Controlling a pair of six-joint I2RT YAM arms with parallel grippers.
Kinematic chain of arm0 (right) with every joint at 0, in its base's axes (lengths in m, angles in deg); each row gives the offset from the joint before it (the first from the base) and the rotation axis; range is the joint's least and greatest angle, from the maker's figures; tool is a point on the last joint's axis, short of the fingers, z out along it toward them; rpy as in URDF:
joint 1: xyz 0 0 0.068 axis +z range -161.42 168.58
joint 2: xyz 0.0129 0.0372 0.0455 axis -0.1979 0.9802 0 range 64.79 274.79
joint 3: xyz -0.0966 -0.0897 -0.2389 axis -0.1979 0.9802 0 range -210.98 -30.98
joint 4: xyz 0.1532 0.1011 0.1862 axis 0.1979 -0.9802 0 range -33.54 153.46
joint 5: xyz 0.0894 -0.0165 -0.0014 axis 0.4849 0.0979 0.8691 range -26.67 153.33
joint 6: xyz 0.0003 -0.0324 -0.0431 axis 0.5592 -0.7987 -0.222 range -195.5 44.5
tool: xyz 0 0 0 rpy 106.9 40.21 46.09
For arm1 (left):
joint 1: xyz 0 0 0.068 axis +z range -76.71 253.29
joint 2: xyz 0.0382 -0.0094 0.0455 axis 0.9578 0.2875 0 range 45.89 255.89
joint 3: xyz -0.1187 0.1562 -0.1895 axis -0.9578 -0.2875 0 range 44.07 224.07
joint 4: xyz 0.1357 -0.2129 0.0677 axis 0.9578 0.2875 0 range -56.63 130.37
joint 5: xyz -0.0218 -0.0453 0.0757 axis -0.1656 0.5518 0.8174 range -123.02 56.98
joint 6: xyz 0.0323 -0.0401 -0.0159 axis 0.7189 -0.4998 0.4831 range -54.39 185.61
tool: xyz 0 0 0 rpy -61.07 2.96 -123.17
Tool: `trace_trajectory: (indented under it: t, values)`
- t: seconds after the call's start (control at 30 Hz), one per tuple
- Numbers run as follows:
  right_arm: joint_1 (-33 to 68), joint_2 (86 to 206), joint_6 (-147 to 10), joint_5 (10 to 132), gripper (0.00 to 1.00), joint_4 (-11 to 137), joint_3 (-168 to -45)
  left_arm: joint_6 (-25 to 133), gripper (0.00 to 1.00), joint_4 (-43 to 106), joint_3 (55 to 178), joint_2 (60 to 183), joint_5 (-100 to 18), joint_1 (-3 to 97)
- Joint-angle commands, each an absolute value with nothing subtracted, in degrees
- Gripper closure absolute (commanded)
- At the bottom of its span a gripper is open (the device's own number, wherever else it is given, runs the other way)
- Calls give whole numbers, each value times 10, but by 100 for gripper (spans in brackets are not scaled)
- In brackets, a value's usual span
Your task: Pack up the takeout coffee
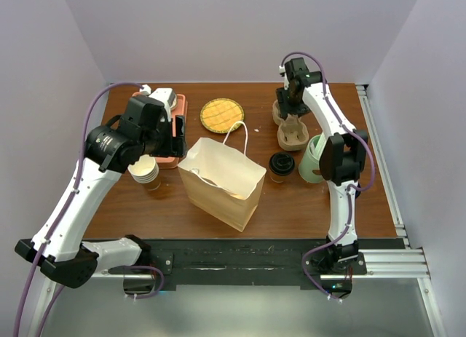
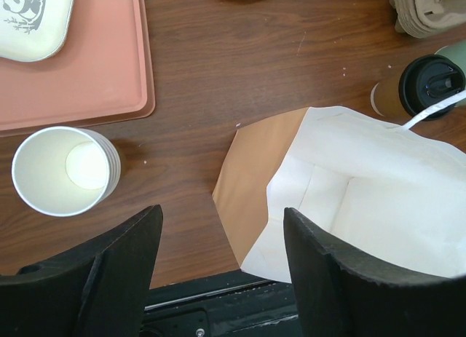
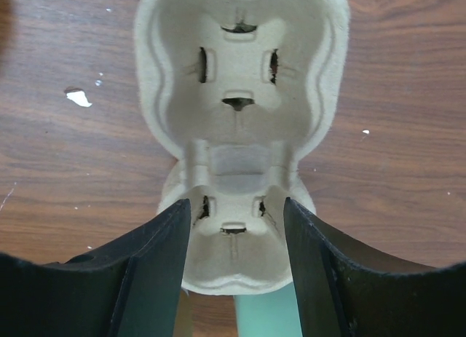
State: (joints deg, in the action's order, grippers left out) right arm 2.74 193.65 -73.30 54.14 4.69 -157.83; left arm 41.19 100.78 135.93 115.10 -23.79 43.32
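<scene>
The takeout coffee, a tan cup with a black lid, stands on the table just right of the open paper bag. No gripper touches it. My left gripper hangs open above the bag's left edge with nothing between its fingers. My right gripper is over the stacked pulp cup carriers. Its fingers stand on either side of the top carrier's near well. Whether they press on it does not show.
A stack of lidless paper cups stands left of the bag. Behind it lies a pink tray holding a white dish. A yellow woven coaster lies at the back. A pale-green cup stands beside the carriers.
</scene>
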Motion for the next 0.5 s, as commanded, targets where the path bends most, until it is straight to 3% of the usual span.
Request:
trace_trajectory:
  t: [0.0, 0.47]
  values:
    - [18, 1930, -729, 565, 43, 62, -1582, 415, 28, 999, 1377, 1145, -234, 435]
    - [5, 1946, -735, 584, 41, 65, -1587, 407, 28, 995, 1381, 1150, -237, 435]
